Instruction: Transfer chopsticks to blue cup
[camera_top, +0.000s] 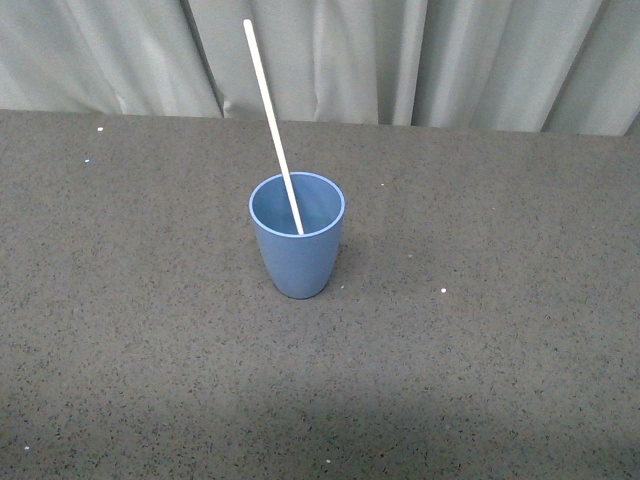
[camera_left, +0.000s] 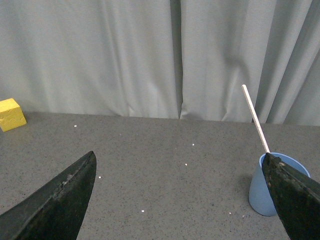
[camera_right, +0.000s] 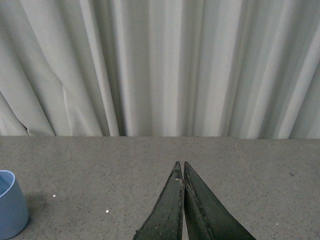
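Observation:
The blue cup (camera_top: 297, 237) stands upright in the middle of the dark grey table (camera_top: 480, 330). One cream chopstick (camera_top: 272, 124) stands in it, leaning back and to the left, its upper end well above the rim. Neither gripper shows in the front view. My left gripper (camera_left: 180, 162) is open and empty above the table; the cup (camera_left: 265, 192) and chopstick (camera_left: 255, 118) show beside one of its black fingers (camera_left: 295, 200). My right gripper (camera_right: 180, 165) is shut and empty; the cup (camera_right: 10, 204) shows at the edge of that view.
A grey curtain (camera_top: 400, 60) hangs along the table's far edge. A yellow block (camera_left: 11, 114) lies on the table near the curtain in the left wrist view. Small white specks dot the tabletop.

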